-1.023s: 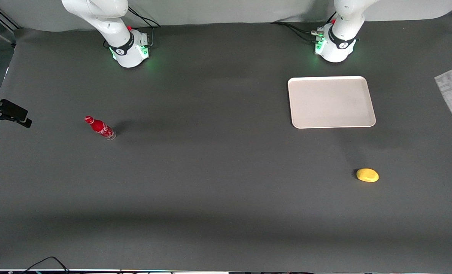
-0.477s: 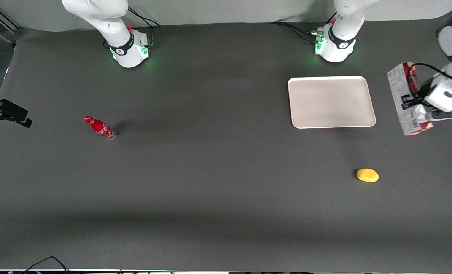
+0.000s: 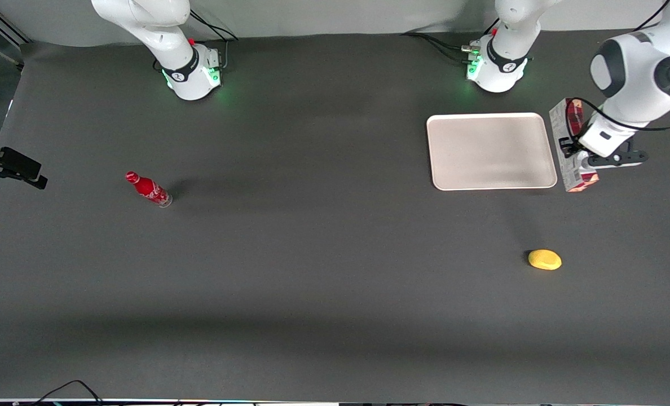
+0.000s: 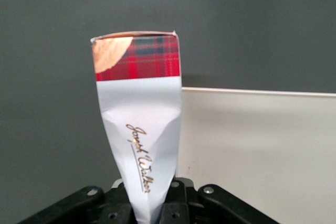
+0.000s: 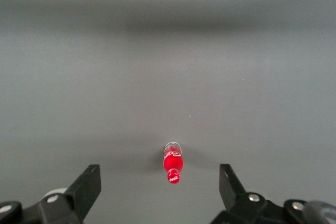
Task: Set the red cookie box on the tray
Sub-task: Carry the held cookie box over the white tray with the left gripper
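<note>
Front view: the gripper (image 3: 573,151) pinches the box (image 3: 571,146) at the right of the frame, carried above the table just beside the tray's (image 3: 490,150) edge. Half a second ago it hung nearer the frame's right border, well apart from the tray. The lemon (image 3: 545,259) and bottle (image 3: 148,189) have not moved.

Wrist view: the box (image 4: 139,124) sits clamped, its sides dented, beside the tray (image 4: 262,150).

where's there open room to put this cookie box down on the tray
The whole tray is bare inside its rim. The end effector holds the red cookie box above the table beside the tray's edge toward the working arm's end. The lemon lies nearer the front camera, the soda bottle toward the parked arm's end.
</note>
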{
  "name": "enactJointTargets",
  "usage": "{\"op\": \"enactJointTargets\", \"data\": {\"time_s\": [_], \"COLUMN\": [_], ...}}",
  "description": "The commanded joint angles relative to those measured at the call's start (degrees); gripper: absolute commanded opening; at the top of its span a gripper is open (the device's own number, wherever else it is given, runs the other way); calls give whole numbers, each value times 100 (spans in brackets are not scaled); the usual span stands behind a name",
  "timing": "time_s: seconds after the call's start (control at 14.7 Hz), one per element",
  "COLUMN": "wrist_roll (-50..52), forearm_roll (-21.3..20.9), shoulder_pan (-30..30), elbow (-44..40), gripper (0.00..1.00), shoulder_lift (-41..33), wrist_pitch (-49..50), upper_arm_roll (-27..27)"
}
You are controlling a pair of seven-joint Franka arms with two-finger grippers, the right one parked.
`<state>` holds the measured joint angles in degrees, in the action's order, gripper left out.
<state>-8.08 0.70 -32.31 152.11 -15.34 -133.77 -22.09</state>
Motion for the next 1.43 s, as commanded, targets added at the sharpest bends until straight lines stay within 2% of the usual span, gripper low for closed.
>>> {"op": "enactJointTargets", "data": {"time_s": [0.0, 0.41, 0.75, 1.36], "wrist_roll": [-141, -150, -141, -123], "forearm_roll": [44, 53, 88, 88], "shoulder_pan": [-12, 6, 23, 76], "elbow": [819, 1163, 1304, 1462], "gripper": [0, 0, 0, 0], "shoulder_lift": [-320, -215, 312, 523], "wrist_pitch": [-596, -966, -1704, -1661], "upper_arm_roll": [38, 29, 21, -23]}}
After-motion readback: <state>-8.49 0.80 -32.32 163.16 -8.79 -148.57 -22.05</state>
